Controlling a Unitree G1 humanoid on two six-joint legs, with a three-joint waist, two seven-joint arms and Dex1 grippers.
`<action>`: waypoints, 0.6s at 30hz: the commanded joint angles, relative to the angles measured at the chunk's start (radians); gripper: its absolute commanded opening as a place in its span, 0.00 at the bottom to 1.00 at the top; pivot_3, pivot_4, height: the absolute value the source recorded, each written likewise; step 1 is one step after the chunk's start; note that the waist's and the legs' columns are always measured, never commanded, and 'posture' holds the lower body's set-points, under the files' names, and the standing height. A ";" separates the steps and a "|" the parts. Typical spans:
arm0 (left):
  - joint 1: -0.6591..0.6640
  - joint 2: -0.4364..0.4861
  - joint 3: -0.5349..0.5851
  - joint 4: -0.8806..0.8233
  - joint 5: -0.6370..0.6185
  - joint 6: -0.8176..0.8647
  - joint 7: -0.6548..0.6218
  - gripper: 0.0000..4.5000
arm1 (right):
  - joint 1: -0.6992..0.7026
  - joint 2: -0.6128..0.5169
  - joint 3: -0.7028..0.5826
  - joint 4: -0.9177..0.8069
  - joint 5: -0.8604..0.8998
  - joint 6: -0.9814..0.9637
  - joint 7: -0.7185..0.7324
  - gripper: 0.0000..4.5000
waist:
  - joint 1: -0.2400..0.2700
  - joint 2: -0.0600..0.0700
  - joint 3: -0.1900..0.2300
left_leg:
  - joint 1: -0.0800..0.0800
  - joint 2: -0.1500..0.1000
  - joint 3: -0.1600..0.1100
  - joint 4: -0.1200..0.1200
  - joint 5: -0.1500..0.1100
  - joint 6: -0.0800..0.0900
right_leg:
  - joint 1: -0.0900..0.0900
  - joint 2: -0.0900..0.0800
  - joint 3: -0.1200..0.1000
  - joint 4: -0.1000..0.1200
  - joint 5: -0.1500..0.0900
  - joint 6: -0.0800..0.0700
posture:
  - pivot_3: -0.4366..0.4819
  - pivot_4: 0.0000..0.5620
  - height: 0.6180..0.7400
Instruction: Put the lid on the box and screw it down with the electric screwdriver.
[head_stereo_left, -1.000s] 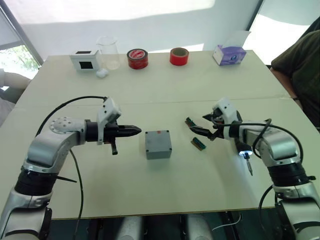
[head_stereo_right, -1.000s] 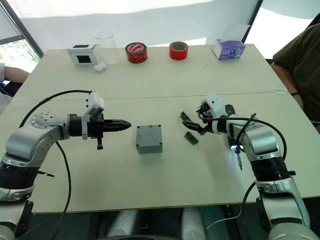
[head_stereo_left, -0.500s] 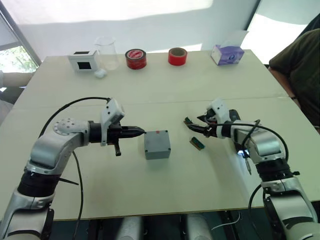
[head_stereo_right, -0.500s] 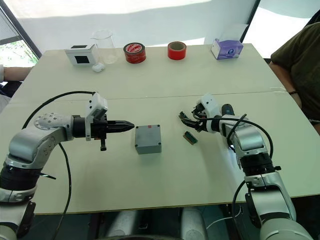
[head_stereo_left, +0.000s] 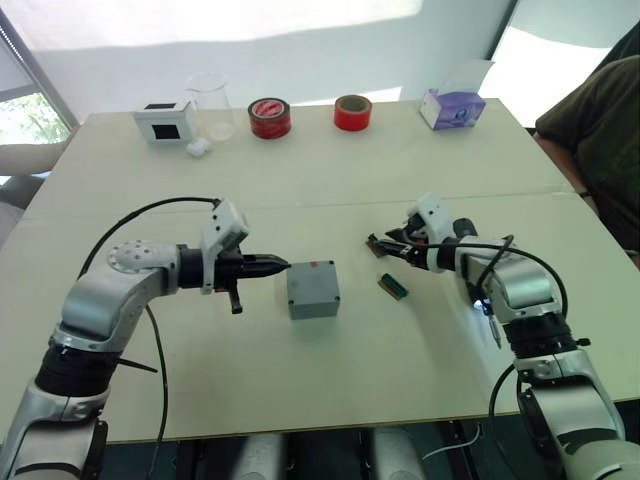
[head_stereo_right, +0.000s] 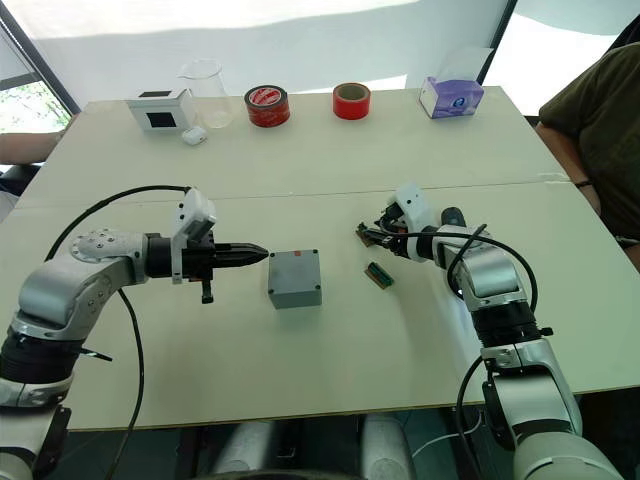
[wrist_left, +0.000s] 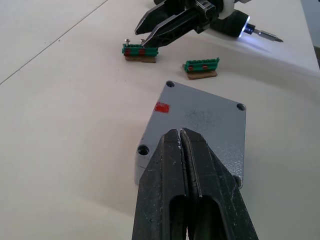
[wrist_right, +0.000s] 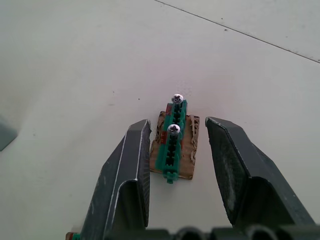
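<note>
Two claws: left claw (head_stereo_left: 277, 265) pinched shut beside the box (head_stereo_left: 313, 289); right claw (wrist_right: 177, 150) partly closed, still closing.

Looks like a robotics lab or test workshop: plain pale counter (head_stereo_left: 330, 170) made of two boards butted together, set against a white backdrop with bright window light behind it. Bench clutter along the far edge fits that: clear beaker (head_stereo_left: 214, 103), two red tape rolls (head_stereo_left: 271, 117), small white box with a black face (head_stereo_left: 162, 120), tissue box (head_stereo_left: 452, 105). Green terminal strips, one holding screws (wrist_right: 173, 137), lie on the counter, and a person (head_stereo_left: 592, 130) sits at its side.
</note>
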 joint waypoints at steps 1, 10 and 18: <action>-0.002 0.002 0.005 -0.028 -0.011 -0.007 0.000 0.00 | -0.020 0.005 -0.016 -0.009 -0.002 -0.013 0.007 0.40 | 0.000 0.000 0.000 | 0.000 0.000 0.000 0.000 0.000 0.000 | 0.000 0.000 0.000 0.000 0.000 0.000 | 0.48 0.27 1.00; 0.001 0.003 0.003 -0.025 -0.009 -0.012 0.000 0.00 | -0.010 0.007 -0.015 -0.010 -0.011 -0.013 0.009 0.00 | 0.000 0.000 0.000 | 0.000 0.000 0.000 0.000 0.000 0.000 | 0.000 0.000 0.000 0.000 0.000 0.000 | 0.48 0.27 1.00; 0.002 0.003 0.003 -0.020 -0.006 -0.016 -0.001 0.00 | -0.006 0.005 -0.022 -0.036 -0.009 -0.005 0.012 0.00 | 0.000 0.000 0.000 | 0.000 0.000 0.000 0.000 0.000 0.000 | 0.000 0.000 0.000 0.000 0.000 0.000 | 0.48 0.27 1.00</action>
